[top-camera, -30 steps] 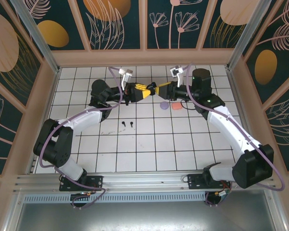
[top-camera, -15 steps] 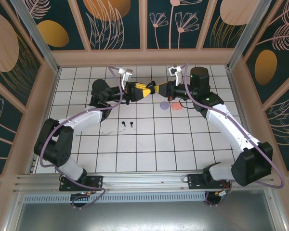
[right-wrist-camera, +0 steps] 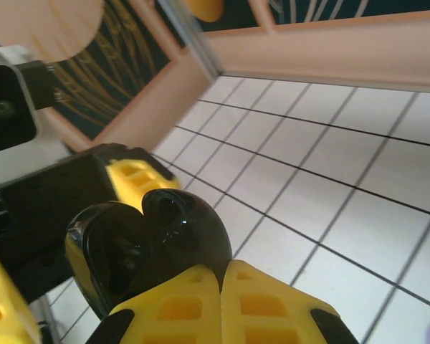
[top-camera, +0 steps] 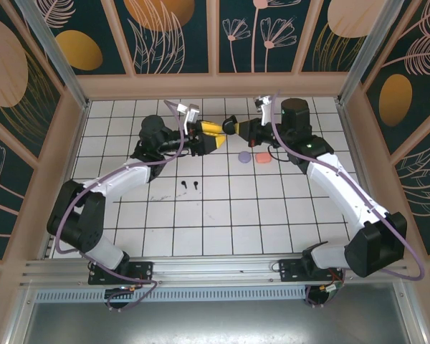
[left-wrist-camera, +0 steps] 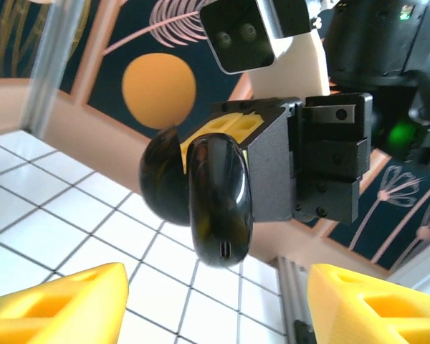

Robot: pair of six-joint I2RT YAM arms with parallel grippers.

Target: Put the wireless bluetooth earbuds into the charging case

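The right end effector [right-wrist-camera: 220, 271] is clamped shut on a glossy black clamshell charging case [left-wrist-camera: 218, 197] and holds it in the air, while the left end effector [left-wrist-camera: 215, 287] faces it with its yellow fingers spread wide and nothing between them. The coming move turns on where the black case is held. In the overhead view the two tiny black stemmed earbuds [top-camera: 183, 185] sit side by side on the white tiled desk [top-camera: 222, 215], below and to the left of the meeting end effectors. That puts them on the left arm's side, but the empty left end effector looks set to close on the black case instead. Their stems are too small to give a sure long axis. A lilac pebble-shaped case [top-camera: 244, 156] and a coral-pink pebble-shaped case [top-camera: 261, 158] rest side by side under the right wrist. The overhead view gives the earbuds' place but hardly shows the black case. The left wrist view shows the case edge-on with a small port at its lower end. The right wrist view shows its two lobes parted, apparently open.
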